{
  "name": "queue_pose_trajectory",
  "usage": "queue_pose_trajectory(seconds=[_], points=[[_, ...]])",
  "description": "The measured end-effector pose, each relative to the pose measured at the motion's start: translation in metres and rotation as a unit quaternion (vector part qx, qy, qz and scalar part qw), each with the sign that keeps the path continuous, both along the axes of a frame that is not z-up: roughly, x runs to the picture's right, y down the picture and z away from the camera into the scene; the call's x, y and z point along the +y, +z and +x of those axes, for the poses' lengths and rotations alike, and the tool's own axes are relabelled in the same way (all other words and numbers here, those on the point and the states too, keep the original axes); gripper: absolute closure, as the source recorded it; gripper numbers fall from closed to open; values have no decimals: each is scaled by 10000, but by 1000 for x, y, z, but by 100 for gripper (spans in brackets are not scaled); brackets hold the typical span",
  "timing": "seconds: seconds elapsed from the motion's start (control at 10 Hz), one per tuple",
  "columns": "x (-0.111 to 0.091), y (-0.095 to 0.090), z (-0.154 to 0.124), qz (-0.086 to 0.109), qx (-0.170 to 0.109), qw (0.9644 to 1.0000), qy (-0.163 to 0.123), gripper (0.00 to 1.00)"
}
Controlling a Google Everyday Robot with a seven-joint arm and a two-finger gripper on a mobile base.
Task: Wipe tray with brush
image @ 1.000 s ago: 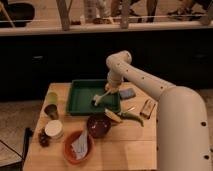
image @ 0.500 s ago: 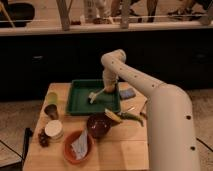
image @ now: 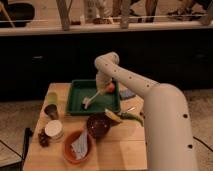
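The dark-green tray [image: 77, 110] lies at the back of the wooden table. The brush [image: 95, 97] slants across it, its pale head down on the tray floor at the left and its handle end [image: 110, 88] up at the right. My gripper [image: 104, 86] hangs over the tray's right half, at the brush's handle end, and is shut on the brush.
A dark bowl [image: 98, 125] and yellow-and-green vegetables [image: 122, 117] sit in front of the tray. An orange bowl [image: 77, 146] holds pale crumpled paper. A yellow-green cup [image: 51, 104], a white lid [image: 53, 129] and a blue block [image: 127, 94] stand around.
The arm has shifted a little left over the tray, and the brush head has moved slightly further left.
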State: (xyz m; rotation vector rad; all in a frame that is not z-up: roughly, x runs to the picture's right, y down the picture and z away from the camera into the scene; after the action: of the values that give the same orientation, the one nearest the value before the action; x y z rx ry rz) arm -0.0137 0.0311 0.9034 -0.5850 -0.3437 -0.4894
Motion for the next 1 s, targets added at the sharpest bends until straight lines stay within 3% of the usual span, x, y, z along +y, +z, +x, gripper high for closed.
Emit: queue_pose_trajectory(seconds=[0.2, 0.5, 1.0], points=[[4, -7, 20, 34, 32, 10000, 84, 97], [-2, -14, 64, 254, 275, 9981, 487, 97], [-23, 4, 60, 556, 348, 9937, 904, 97]])
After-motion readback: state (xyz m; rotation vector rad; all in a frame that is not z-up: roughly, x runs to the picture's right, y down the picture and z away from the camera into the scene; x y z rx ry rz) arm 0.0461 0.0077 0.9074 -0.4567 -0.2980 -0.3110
